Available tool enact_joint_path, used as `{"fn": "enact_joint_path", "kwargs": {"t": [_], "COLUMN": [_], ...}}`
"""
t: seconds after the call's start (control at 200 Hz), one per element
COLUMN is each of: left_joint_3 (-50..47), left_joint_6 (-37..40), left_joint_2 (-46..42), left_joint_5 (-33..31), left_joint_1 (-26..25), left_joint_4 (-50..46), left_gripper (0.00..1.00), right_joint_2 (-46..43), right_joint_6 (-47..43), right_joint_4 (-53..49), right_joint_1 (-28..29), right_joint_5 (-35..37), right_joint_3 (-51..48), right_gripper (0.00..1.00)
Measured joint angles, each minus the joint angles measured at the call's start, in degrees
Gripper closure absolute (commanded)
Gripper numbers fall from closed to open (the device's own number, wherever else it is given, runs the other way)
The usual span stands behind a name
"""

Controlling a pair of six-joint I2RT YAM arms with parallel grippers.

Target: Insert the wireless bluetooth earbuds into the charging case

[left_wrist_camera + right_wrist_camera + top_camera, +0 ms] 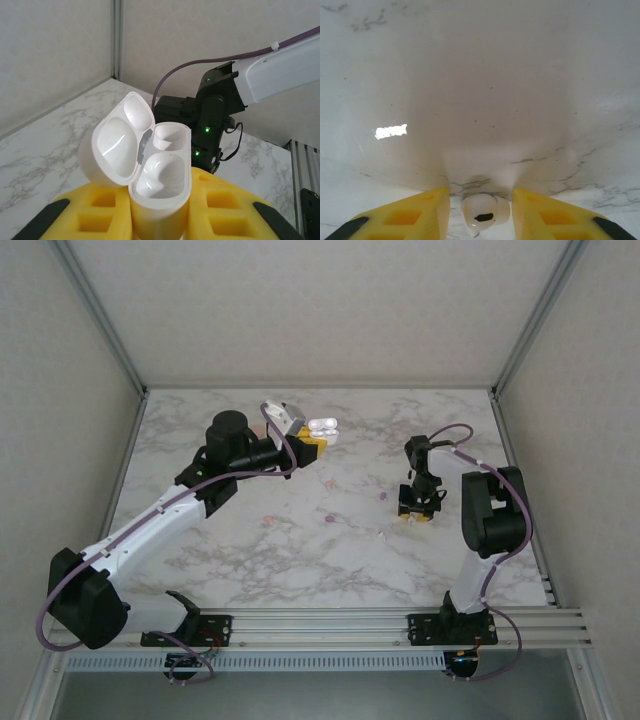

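Where the left gripper (312, 443) sits at upper centre of the top view, its yellow fingers (100, 212) are clamped on the base of the white charging case (162, 172). In the left wrist view, the case lid is hinged open toward frame left and both cavities are empty. The right gripper (416, 512) points down at the marble table (300, 570), right of centre. Its jaws stand apart, gripping nothing. One white earbud (481, 214) lies on the table between them at bottom centre of the right wrist view, just beside the frame-right finger, with a small gap to the other.
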Motion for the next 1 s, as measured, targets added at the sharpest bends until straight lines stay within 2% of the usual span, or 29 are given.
{"fn": "enact_joint_path", "kwargs": {"t": [0.205,0.605,1.0], "left_joint_3": [0.07,0.07,0.07], "left_joint_6": [0.02,0.02,0.02], "left_joint_2": [0.0,0.0,0.0], "left_joint_5": [0.02,0.02,0.02], "left_joint_1": [0.0,0.0,0.0], "left_joint_4": [-0.42,-0.46,-0.46], "left_gripper": [0.81,0.81,0.81], "right_joint_2": [0.24,-0.02,-0.31], "right_joint_6": [3.39,5.42,6.21], "right_joint_4": [0.52,0.7,0.28], "right_joint_1": [0.0,0.0,0.0], "right_joint_5": [-0.13,-0.04,-0.11], "right_joint_3": [-0.02,-0.42,-0.92], "right_gripper": [0.66,0.62,0.69]}}
